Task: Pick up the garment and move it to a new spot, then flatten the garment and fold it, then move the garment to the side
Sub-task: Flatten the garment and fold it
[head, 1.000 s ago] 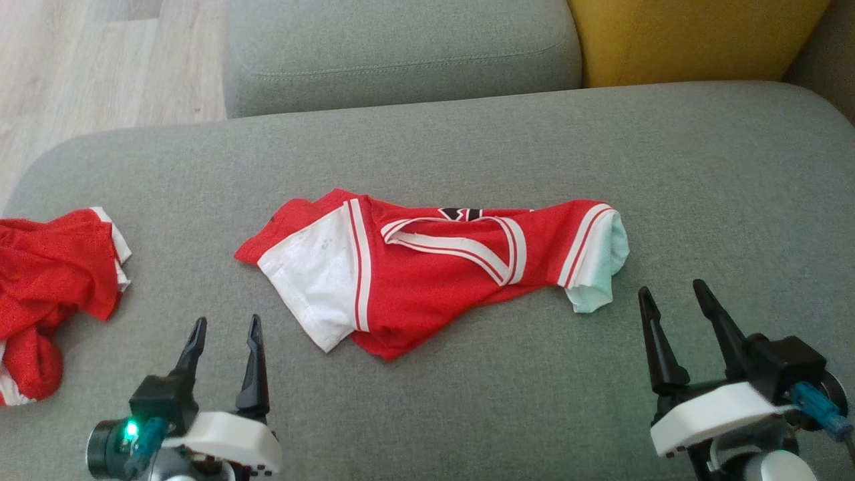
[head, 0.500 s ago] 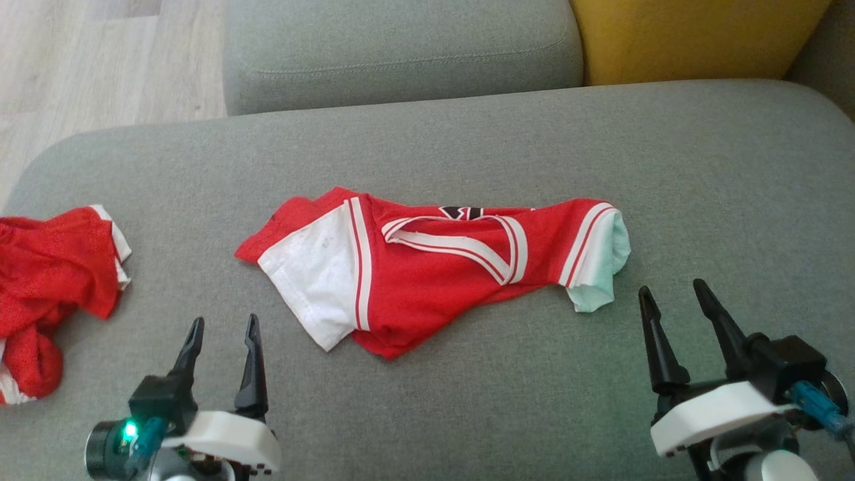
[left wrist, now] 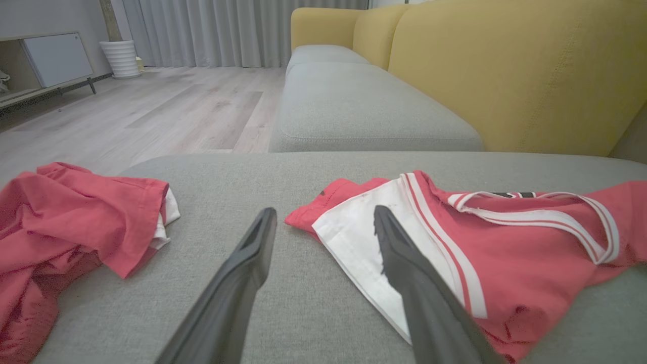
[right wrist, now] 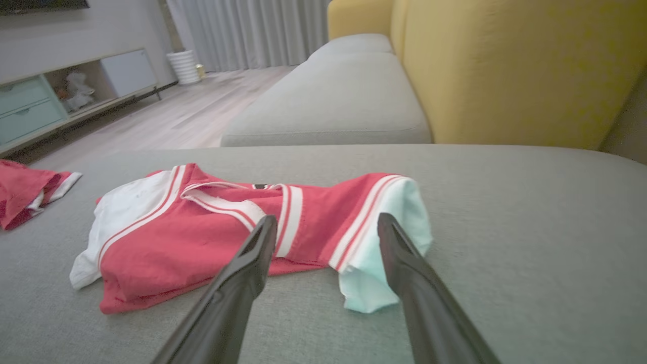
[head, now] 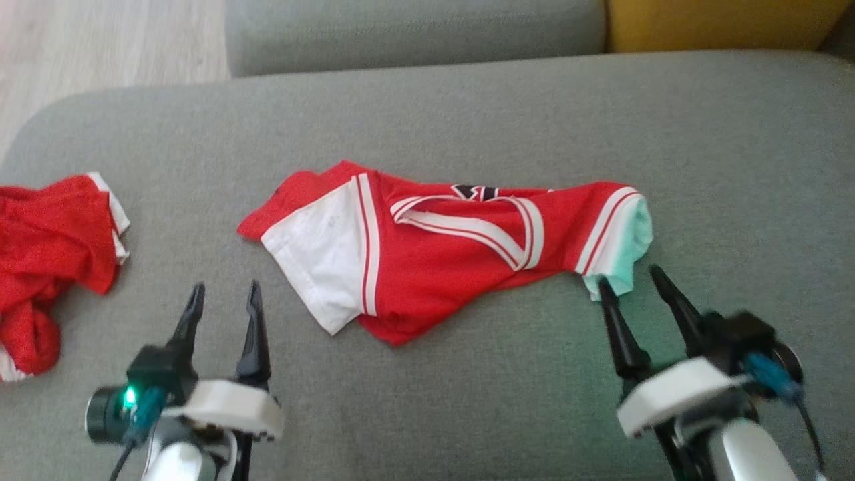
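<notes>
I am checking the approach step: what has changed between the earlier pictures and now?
The right gripper moved forward and leftward, up to the pale sleeve of the garment; open, nothing gripped. The head camera shifted too. The left gripper, open, and the garment stayed put.

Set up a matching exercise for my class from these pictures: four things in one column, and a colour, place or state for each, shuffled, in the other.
Column A
1. jersey
2. crumpled red garment
3. sofa backrest
4. right tool

Column B
a. yellow
b. open, close to the jersey's pale sleeve end
c. bunched at the left edge of the grey cushion
d. lying mid-cushion, neckline facing up

Pairs: 1-d; 2-c; 3-a; 4-b.
</notes>
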Robot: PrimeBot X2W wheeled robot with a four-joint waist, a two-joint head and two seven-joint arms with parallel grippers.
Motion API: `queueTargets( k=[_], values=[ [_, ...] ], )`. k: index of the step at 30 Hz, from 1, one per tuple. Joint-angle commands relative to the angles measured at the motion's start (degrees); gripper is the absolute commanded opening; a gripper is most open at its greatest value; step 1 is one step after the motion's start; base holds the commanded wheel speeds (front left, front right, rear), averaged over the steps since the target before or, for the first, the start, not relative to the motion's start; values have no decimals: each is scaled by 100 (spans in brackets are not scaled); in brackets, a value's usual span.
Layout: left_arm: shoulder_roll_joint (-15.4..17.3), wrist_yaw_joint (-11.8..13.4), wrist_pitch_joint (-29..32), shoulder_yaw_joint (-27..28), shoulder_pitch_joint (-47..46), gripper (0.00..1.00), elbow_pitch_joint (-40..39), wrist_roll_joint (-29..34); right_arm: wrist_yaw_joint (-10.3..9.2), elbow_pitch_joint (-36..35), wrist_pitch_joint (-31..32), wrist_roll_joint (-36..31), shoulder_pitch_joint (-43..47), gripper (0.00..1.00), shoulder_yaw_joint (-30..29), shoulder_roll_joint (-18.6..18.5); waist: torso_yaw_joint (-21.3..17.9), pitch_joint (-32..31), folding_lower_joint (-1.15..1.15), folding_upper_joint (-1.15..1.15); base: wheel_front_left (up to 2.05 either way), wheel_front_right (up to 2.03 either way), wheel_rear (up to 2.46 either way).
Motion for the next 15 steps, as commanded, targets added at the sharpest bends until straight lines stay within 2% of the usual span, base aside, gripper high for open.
queueTargets(
  k=[1,10,15],
  values=[
    [36,-13,-48,174,-428,100,-212,3,44,-18,-53,29,-551,100,281,-135,120,213,0,0,0,0,0],
    [-195,-132,-74,42,-997,100,-128,73,44,1610,-53,201,-2284,100,1581,-280,462,758,0,0,0,0,0],
    [-375,-217,-82,-7,-1311,100,-52,123,44,2705,53,293,-3230,100,2177,-228,658,968,0,0,0,0,0]
  ],
)
